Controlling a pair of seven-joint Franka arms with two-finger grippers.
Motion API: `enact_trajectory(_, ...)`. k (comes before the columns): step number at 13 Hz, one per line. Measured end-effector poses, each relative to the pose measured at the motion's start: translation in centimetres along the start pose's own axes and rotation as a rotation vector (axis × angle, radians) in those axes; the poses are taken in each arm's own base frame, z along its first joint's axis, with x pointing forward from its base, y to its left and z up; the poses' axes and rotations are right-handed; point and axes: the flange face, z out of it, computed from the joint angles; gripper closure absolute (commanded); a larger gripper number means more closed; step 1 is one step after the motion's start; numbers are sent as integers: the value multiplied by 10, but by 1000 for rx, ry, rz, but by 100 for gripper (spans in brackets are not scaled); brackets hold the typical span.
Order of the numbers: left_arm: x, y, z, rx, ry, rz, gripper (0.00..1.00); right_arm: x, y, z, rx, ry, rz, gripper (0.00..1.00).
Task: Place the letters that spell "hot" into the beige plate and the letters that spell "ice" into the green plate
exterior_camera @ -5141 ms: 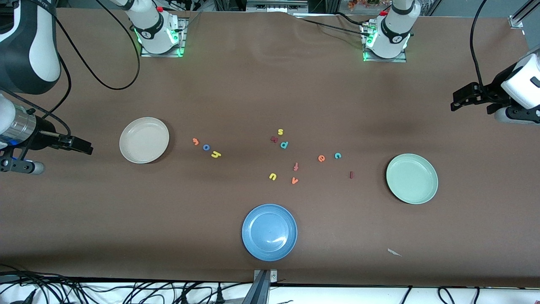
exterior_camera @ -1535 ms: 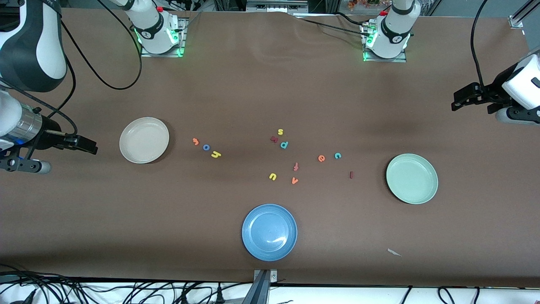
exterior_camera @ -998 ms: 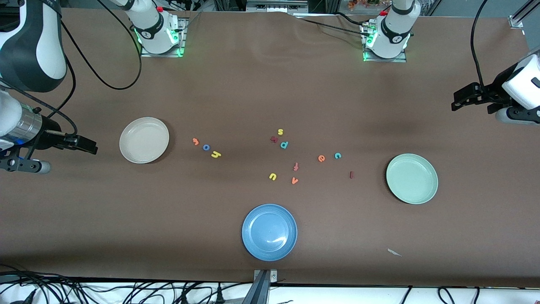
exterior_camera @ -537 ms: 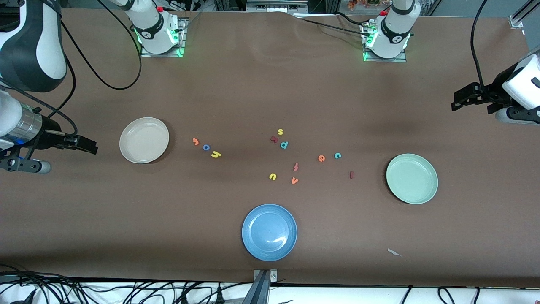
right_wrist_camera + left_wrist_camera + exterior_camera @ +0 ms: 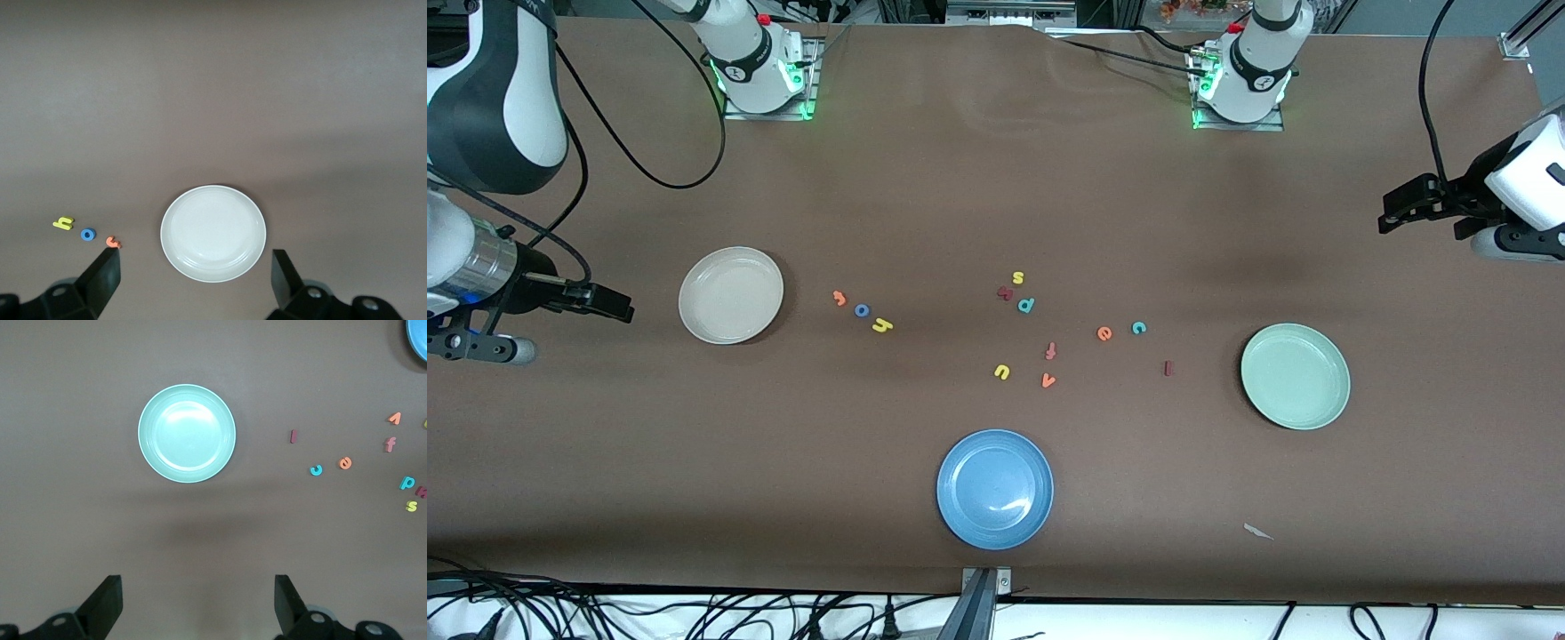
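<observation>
The right gripper point(image 5: 609, 307) hangs with fingers apart at its end of the table, beside the beige plate point(image 5: 731, 295). The left gripper point(image 5: 1396, 212), fingers apart too, hangs over its own end, near the green plate point(image 5: 1295, 376). Both plates hold nothing. The yellow "h" point(image 5: 882, 326), blue "o" point(image 5: 861, 310) and orange "t" point(image 5: 839, 298) lie near the beige plate. The orange "e" point(image 5: 1104, 334), teal "c" point(image 5: 1138, 328) and dark red "i" point(image 5: 1167, 367) lie near the green one. A blue plate point(image 5: 994, 489) sits nearest the front camera.

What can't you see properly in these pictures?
- Dark red letter beside the teal "p": too small to read in the front view, cut by the edge in the left wrist view.
- Blue plate: mostly cut off in the left wrist view.
- Orange "t": partly hidden by a finger of the right hand.
</observation>
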Motion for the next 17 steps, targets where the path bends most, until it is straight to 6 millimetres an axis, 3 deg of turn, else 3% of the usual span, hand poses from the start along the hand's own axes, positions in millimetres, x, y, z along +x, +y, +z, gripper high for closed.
enact_trajectory(14,0,-1,0,0,0,-1,0,-3,-1,5,-3,-28,19,0)
enact_trajectory(17,0,-1,0,0,-1,-1,0,-6,-13,7,-5,-38,30,0)
